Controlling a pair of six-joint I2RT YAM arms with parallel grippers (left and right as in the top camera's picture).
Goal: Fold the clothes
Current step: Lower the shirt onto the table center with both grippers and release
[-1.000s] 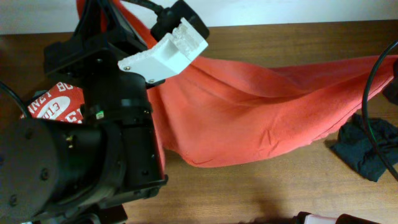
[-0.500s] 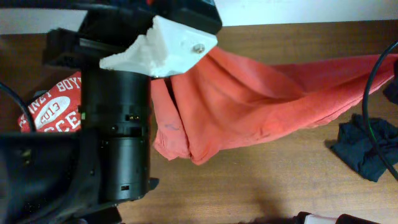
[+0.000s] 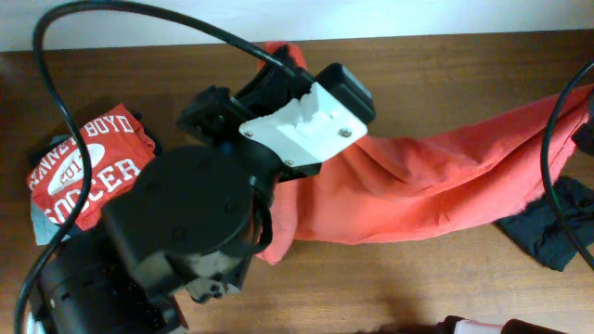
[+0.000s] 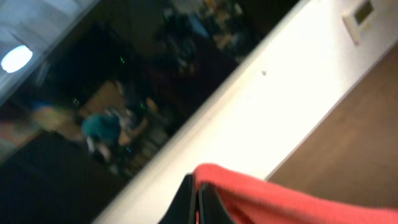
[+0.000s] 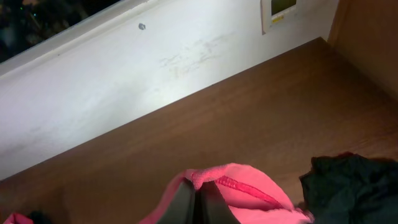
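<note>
Swung round since a second ago, the left arm (image 3: 186, 213) now fills the lower left and centre of the overhead view. The shirt (image 3: 418, 190), which then hung broad, is now gathered into a shorter, slacker band.

Across the rest of the overhead view lies the brown worktop (image 3: 445, 288), bare along the bottom right. The black arm stands over it with a white bracket (image 3: 306, 125) on its upper end, just left of centre.

The orange-red shirt runs from a peak at upper centre, behind the bracket, down in creased folds and out to the right edge. Its lowest fold hangs just right of the arm.

At the left edge lies a red tee (image 3: 88, 167) with white print reading "BOYD" and "SOCCER", more of it uncovered than before. A dark piece (image 3: 543, 232) lies crumpled at the lower right, just below the shirt's band; whether they touch cannot be told.

In the left wrist view the left pincer (image 4: 198, 202) sits at the bottom edge, its jaws closed tight on a red fold of the shirt. In the right wrist view the right pincer (image 5: 198, 200) is likewise clamped shut on a hemmed edge of the shirt, with the dark piece at the lower right corner.
</note>
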